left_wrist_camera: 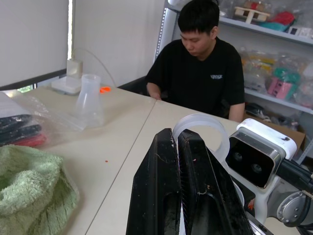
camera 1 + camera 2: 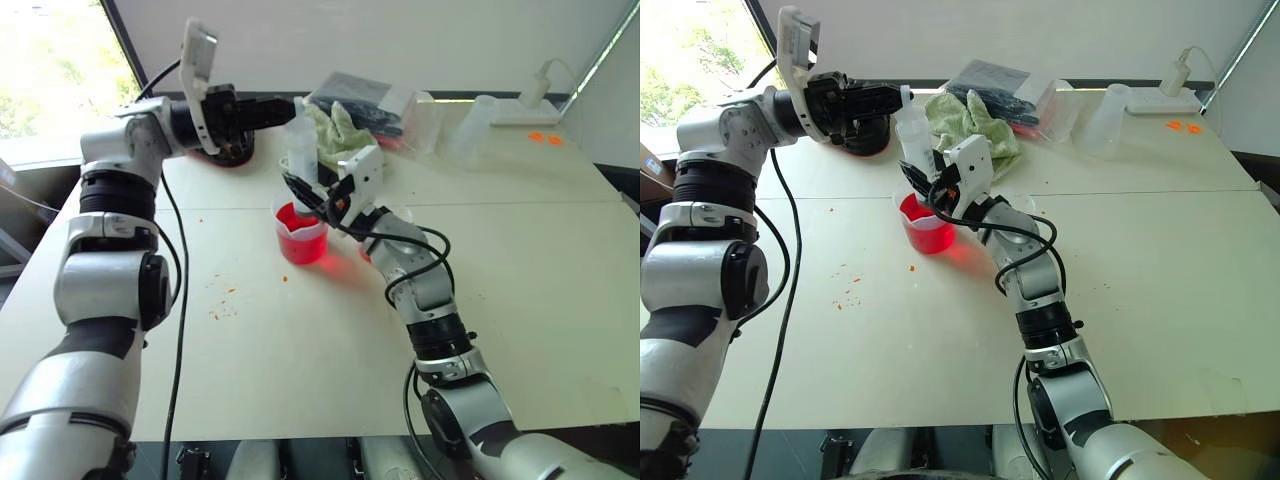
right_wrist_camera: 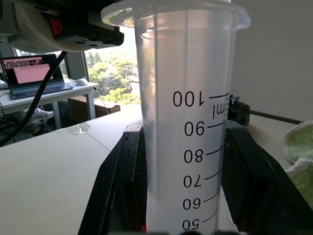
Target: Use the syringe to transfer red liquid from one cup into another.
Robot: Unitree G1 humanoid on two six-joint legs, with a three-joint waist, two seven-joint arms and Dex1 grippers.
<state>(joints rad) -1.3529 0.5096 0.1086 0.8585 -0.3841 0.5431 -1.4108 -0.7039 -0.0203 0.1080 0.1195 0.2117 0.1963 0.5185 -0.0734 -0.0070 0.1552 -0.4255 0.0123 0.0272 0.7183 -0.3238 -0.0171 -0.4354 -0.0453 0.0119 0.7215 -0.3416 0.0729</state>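
Observation:
The syringe [image 2: 915,140] stands upright with its tip down in the spouted cup [image 2: 925,230], which holds red liquid [image 2: 298,245]. My right gripper [image 2: 927,185] is shut on the graduated barrel [image 3: 186,122], low down, one finger [image 3: 122,166] on each side. My left gripper [image 2: 898,100] reaches in level from the left and is shut at the plunger's top; its clear round end [image 1: 200,128] shows behind the closed fingertips [image 1: 168,147]. The smaller cup [image 2: 1028,205] is mostly hidden behind my right forearm.
A green towel [image 2: 975,120] and a plastic bag of dark items [image 2: 1000,85] lie at the back. A clear flask [image 2: 1105,120] and a white power strip [image 2: 1165,100] stand back right. A black round object [image 2: 865,140] sits under my left wrist. A person [image 1: 200,63] sits across the table.

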